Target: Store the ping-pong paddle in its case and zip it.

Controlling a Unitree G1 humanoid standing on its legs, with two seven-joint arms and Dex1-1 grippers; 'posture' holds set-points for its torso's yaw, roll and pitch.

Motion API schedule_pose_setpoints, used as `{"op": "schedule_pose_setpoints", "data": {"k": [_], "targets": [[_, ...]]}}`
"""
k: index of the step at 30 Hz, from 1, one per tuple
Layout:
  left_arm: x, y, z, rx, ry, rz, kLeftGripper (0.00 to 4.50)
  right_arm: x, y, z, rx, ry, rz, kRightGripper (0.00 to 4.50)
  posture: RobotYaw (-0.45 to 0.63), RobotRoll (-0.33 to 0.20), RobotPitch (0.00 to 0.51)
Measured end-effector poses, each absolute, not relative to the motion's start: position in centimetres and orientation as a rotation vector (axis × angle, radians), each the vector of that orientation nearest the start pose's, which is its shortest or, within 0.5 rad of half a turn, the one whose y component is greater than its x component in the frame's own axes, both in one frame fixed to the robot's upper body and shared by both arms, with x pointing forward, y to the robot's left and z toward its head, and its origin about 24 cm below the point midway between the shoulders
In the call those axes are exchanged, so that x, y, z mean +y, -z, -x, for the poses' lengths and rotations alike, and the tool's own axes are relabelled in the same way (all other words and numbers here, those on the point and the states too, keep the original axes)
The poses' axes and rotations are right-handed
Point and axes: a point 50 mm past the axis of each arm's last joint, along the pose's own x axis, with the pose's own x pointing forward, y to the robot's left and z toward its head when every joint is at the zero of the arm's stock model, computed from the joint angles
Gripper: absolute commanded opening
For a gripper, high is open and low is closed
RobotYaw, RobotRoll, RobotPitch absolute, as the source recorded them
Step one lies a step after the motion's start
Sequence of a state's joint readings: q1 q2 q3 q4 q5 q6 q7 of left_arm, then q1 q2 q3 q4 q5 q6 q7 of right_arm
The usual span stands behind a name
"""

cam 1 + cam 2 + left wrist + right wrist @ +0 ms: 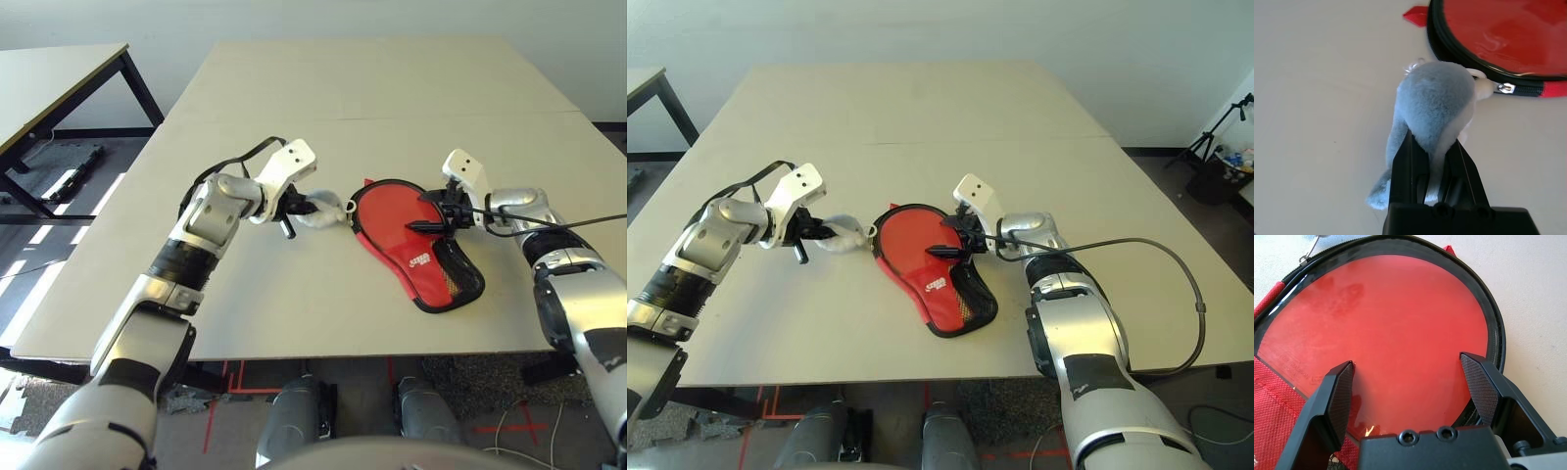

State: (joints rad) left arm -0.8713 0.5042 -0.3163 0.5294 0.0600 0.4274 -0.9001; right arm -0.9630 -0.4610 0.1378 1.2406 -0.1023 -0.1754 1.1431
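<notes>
Left gripper (pixel 1432 161) jaws clamp fluffy toy (pixel 1435 105); right gripper (pixel 1410 377) jaws wide over glossy paddle (pixel 1396 328).

This looks like a robotics lab or test room rather than a home. A broad, plain beige table (pixel 294 294) stands on a dark floor marked with red tape lines (pixel 223 411), the kind used to fix positions. A second bare table with black metal legs (pixel 69 83) stands to the left, beside equipment lying on the floor (pixel 59 166). The walls are bare and white. A black tripod stand (pixel 1215 137) sits in the far right corner, and loose cables (pixel 509 431) trail over the floor.
</notes>
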Motion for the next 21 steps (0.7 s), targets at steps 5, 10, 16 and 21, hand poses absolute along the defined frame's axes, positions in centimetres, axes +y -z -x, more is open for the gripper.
{"op": "schedule_pose_setpoints", "data": {"k": [5,10,16,21], "targets": [[15.8,-15.3,-38.9,0.380,0.771,-0.666,0.10,-20.1,-9.4,-36.8,0.426,-1.037,0.462,4.50,-0.01,0.000,0.058],[15.4,-15.1,-40.0,0.363,0.731,-0.691,0.10,-20.1,-9.4,-36.7,0.417,-1.042,0.466,4.50,-0.03,0.000,0.058],[14.0,-15.6,-41.1,0.329,0.702,-0.710,0.10,-20.2,-9.4,-36.6,0.409,-1.045,0.470,4.50,-0.06,0.000,0.060],[12.4,-16.3,-41.7,0.278,0.651,-0.727,0.10,-20.2,-9.4,-36.5,0.400,-1.050,0.471,4.50,-0.08,0.000,0.064]]}}
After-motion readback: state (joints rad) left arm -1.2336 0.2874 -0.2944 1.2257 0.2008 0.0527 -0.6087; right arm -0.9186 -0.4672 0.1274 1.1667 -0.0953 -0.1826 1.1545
